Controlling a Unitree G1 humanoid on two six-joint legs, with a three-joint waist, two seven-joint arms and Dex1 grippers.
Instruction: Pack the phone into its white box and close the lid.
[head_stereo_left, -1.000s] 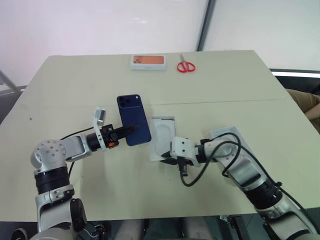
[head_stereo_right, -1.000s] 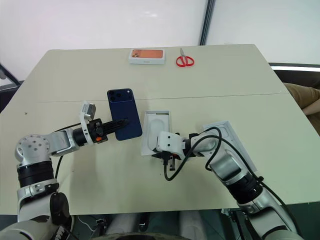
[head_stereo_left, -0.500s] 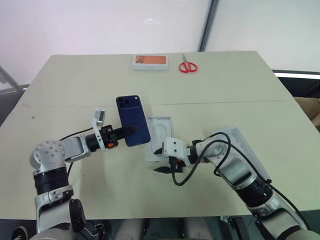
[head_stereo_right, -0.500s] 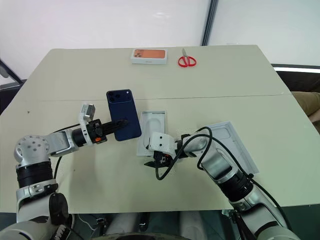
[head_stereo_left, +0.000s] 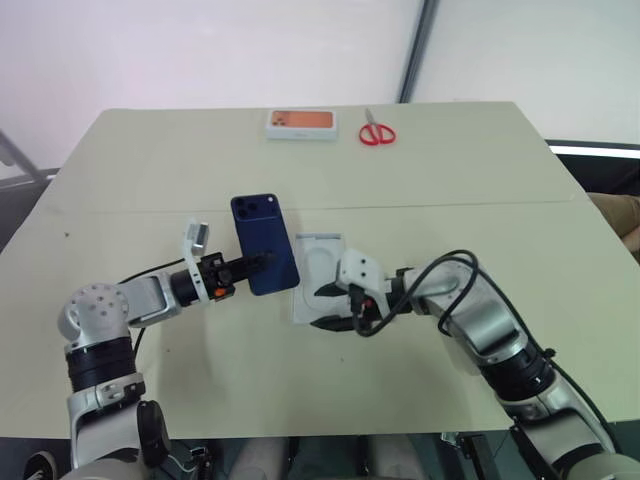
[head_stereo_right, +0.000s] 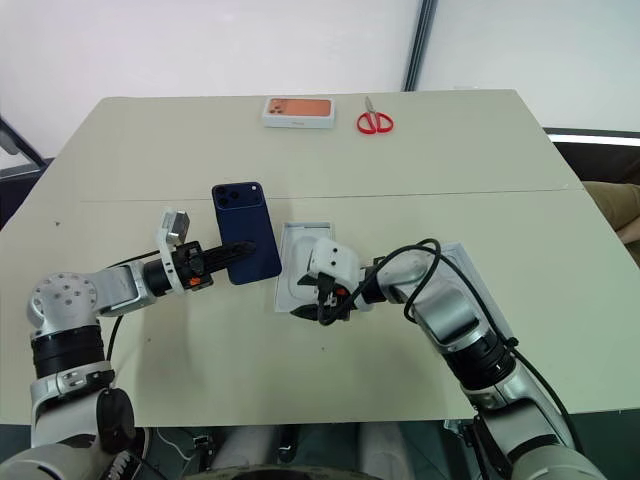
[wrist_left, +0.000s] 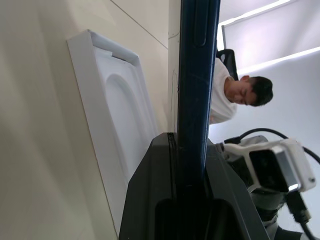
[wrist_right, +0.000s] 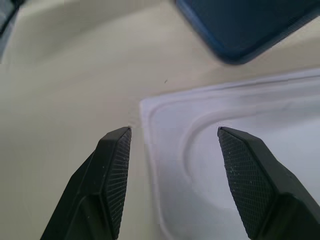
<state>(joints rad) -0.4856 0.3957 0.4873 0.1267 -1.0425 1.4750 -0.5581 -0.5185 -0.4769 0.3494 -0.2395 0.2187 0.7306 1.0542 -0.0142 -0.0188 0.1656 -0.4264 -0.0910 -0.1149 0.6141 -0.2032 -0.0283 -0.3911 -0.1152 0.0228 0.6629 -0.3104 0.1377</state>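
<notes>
Above beige table (head_stereo_left: 150, 160): left hand (head_stereo_left: 262, 263) level, gripping phone (head_stereo_left: 264, 243); right hand (head_stereo_left: 328, 308) tilted down, fingers spread.

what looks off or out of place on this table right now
The phone isn't on the table: the left gripper holds it up roughly flat. Beside it, the right gripper hangs open over the near corner of a white tray with an oval recess.

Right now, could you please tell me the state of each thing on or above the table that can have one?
phone: held off the table, clamped in the left gripper.
right gripper: open, holding nothing, over a corner of the white insert tray.
white insert tray: flat on the table, empty.
orange-topped box: closed, at the far edge.
scissors: closed, flat beside that box.
</notes>
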